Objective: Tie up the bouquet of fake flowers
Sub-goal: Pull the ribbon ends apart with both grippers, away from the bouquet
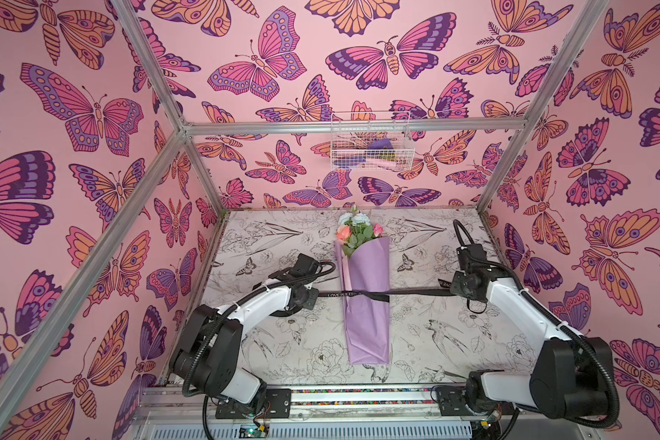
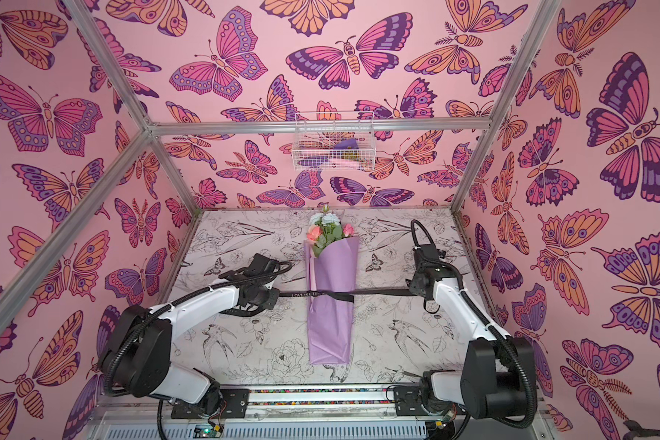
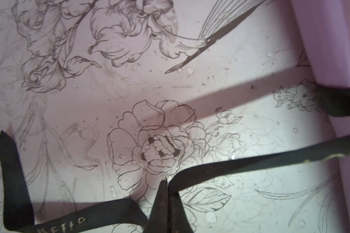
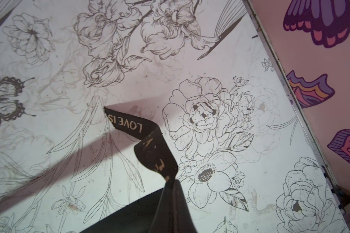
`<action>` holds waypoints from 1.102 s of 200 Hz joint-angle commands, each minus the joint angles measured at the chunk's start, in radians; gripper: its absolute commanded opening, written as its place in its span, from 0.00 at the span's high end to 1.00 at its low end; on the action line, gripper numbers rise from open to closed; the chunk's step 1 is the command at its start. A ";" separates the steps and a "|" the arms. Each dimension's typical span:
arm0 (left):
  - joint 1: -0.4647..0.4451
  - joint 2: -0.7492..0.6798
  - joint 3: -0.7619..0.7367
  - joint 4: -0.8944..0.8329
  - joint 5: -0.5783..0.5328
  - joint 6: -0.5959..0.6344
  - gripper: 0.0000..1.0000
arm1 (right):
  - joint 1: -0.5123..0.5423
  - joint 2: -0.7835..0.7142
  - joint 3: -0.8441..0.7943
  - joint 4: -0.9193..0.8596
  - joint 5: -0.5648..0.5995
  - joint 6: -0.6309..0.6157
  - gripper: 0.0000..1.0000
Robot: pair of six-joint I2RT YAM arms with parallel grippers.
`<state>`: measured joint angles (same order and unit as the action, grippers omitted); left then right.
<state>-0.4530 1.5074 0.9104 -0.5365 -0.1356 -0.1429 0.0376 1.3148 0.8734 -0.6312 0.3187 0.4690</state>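
A: Who holds what?
B: Left gripper is clamped on the ribbon. Right gripper pinches its other end.
A: Bouquet?
B: Lying between them, ribbon taut across it, possibly knotted; too small to tell.

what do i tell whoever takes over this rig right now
Left gripper: shut on the black ribbon, left of the bouquet.
Right gripper: shut on the ribbon, right of the bouquet.
Bouquet: lying flat on the table, blooms at the far end.
Done: ribbon taut across the bouquet's middle, seemingly crossed there.
Left: finish the knot; whether one is already cinched I cannot tell.
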 commanded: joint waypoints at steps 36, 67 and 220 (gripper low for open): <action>0.115 -0.055 -0.022 -0.116 -0.018 -0.197 1.00 | -0.153 0.019 0.009 0.005 -0.041 -0.040 1.00; 0.222 -0.030 -0.021 -0.091 0.014 -0.246 1.00 | -0.254 0.058 0.038 0.025 -0.075 -0.053 1.00; 0.737 -0.111 -0.153 0.127 0.184 -0.408 1.00 | -0.585 0.155 0.113 0.031 -0.249 -0.060 1.00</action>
<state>0.2111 1.4300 0.7704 -0.4618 0.1596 -0.5121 -0.4870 1.4693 0.9531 -0.6540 -0.0132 0.4358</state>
